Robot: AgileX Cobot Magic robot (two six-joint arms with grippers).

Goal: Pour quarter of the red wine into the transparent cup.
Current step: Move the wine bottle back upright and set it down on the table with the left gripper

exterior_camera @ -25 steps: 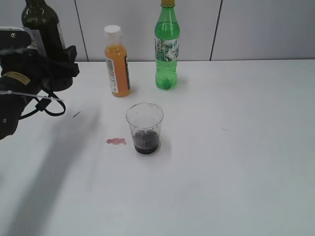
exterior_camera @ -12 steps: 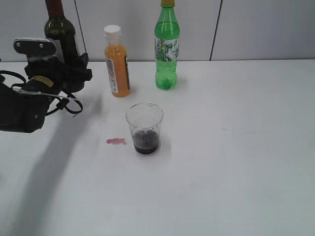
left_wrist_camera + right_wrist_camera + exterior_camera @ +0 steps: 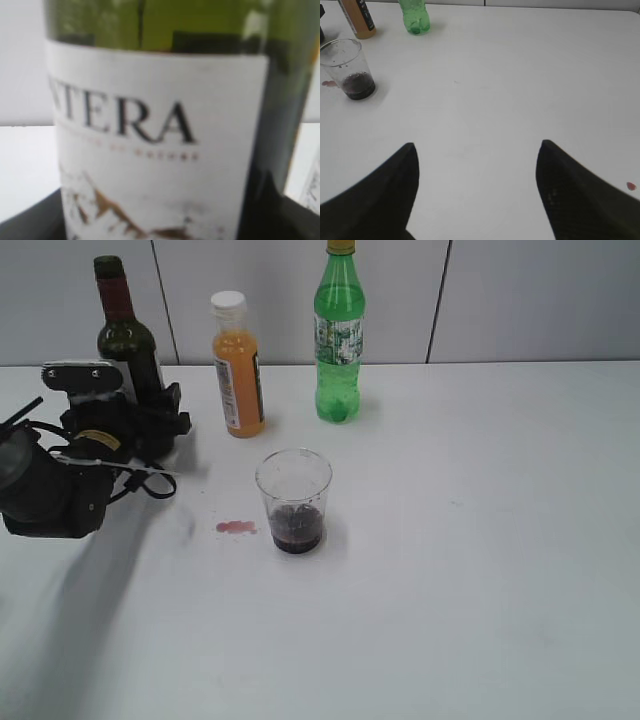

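Note:
The dark wine bottle (image 3: pixel 125 335), with maroon neck foil and a white label, stands upright at the back left. My left gripper (image 3: pixel 150 420) is shut around its lower body. In the left wrist view the label (image 3: pixel 160 125) fills the frame. The transparent cup (image 3: pixel 293 500) stands mid-table with dark red wine in its bottom. It also shows in the right wrist view (image 3: pixel 347 67). My right gripper (image 3: pixel 477 150) is open and empty above bare table, far right of the cup, and is out of the exterior view.
An orange juice bottle (image 3: pixel 238 365) and a green soda bottle (image 3: pixel 340 335) stand at the back, behind the cup. A small red spill (image 3: pixel 236 528) lies left of the cup. Another red drop (image 3: pixel 631 186) lies on the table by my right gripper.
My left arm has moved right and down with the wine bottle. The bottle now shows whole and upright, lower than before. The cup has not moved.

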